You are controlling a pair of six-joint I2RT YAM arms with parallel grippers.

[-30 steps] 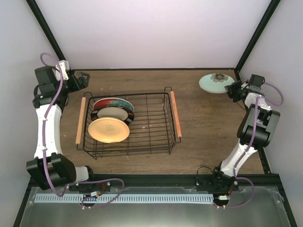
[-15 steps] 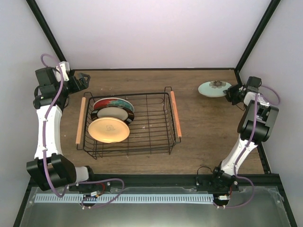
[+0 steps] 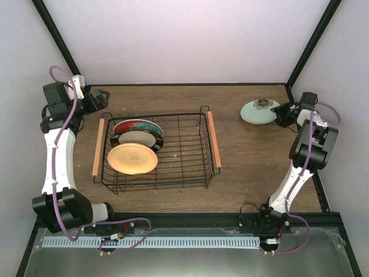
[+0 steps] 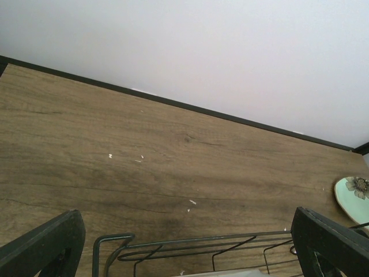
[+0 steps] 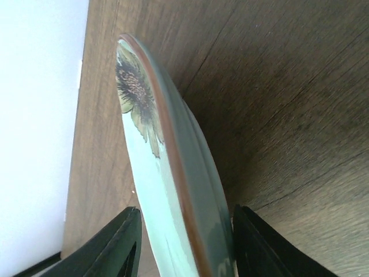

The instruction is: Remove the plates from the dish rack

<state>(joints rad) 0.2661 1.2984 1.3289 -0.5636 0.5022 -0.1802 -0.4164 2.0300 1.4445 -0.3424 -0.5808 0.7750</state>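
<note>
The black wire dish rack [image 3: 190, 151] with wooden handles stands mid-table. In its left part lie a red-and-teal plate [image 3: 138, 125], a cream plate with a dark rim [image 3: 138, 139] and a yellow-orange plate [image 3: 132, 158], overlapping. My right gripper [image 3: 282, 113] is opening around the rim of the pale mint plate [image 3: 258, 112] with a flower, low over the table's far right. In the right wrist view the plate [image 5: 167, 173] stands edge-on between the fingers [image 5: 124, 242]. My left gripper [image 3: 99, 99] is open and empty beyond the rack's far left corner. Its wrist view shows the rack's rim [image 4: 202, 245] and the mint plate [image 4: 353, 196].
The wooden table [image 3: 253, 156] is bounded by a black frame, with posts at the far corners [image 3: 305, 52]. The back wall is close behind both grippers. Wooden handles [image 3: 214, 138] run along the rack's left and right sides.
My right gripper has lowered the mint plate toward the table and shifted it slightly left. The left arm and the plates in the rack have not moved.
</note>
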